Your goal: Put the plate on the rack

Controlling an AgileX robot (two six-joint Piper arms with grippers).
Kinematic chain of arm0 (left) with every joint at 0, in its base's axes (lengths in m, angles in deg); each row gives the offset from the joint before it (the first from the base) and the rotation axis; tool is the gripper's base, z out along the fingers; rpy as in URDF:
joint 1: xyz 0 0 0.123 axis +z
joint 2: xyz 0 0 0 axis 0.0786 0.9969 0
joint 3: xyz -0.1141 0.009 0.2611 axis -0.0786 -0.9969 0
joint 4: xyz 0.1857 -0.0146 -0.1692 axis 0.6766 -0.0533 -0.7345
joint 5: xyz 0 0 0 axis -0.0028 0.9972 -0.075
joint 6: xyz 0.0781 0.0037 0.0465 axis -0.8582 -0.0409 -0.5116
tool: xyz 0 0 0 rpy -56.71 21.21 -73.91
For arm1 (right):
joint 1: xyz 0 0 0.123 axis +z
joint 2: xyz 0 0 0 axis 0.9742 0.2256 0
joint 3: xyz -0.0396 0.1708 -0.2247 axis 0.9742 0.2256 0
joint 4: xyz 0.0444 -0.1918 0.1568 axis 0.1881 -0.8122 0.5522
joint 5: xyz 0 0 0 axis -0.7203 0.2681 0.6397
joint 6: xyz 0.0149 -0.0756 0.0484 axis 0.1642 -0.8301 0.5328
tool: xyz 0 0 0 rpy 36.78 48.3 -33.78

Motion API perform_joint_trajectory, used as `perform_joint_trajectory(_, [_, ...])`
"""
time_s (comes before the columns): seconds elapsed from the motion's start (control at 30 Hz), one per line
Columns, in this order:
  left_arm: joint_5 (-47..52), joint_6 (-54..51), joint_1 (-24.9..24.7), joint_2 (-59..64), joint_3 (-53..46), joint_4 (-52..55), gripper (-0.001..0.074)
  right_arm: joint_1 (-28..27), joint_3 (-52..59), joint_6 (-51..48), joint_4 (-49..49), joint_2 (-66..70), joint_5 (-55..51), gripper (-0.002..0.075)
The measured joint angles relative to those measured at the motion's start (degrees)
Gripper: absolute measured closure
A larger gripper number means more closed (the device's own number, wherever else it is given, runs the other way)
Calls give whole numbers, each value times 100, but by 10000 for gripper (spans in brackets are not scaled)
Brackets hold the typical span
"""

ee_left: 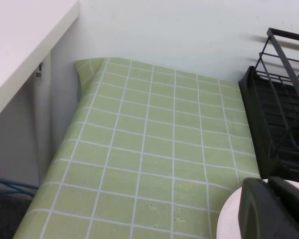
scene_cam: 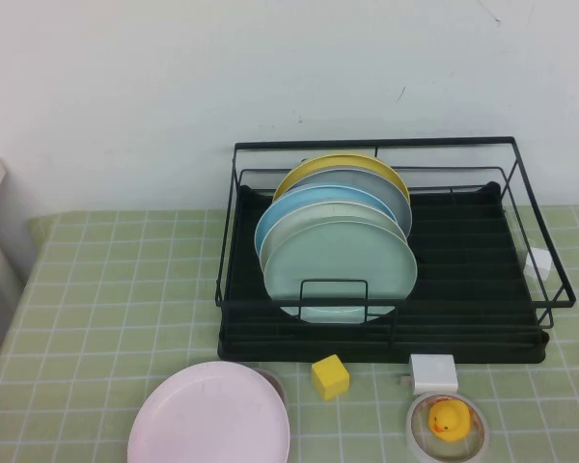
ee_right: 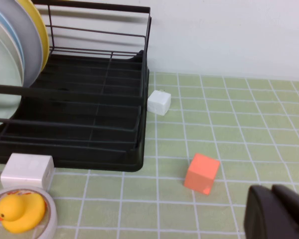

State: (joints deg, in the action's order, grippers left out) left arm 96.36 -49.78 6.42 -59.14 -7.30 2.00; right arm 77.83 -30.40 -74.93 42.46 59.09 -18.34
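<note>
On rack (scene_cam: 367, 154): five plates (upright) | pink plate (scene_cam: 209, 418) on table | left tool (ee_left: 274, 209), right tool (ee_right: 276, 211): state unclear

Table (scene_cam: 116, 289) under a green checked cloth. Rack (scene_cam: 482, 338) sits far centre-right. Pink plate (scene_cam: 209, 417) lies near-left, over some half-hidden round thing. Yellow cube (scene_cam: 330, 376) just in front of rack. White adapter (scene_cam: 433, 372) touches duck dish (scene_cam: 447, 429), near-right. Small white cube (scene_cam: 538, 262) by rack's right side; orange cube (ee_right: 201, 173) further right.

Left gripper (ee_left: 276, 209) above the plate edge, right gripper (ee_right: 279, 214) above bare cloth right.
</note>
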Motion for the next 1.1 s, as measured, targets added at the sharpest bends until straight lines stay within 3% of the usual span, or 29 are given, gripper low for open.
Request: perform_joint_trajectory(1.1, [0,0,0,0,0,0,738,0,0,0,0,0,0,728])
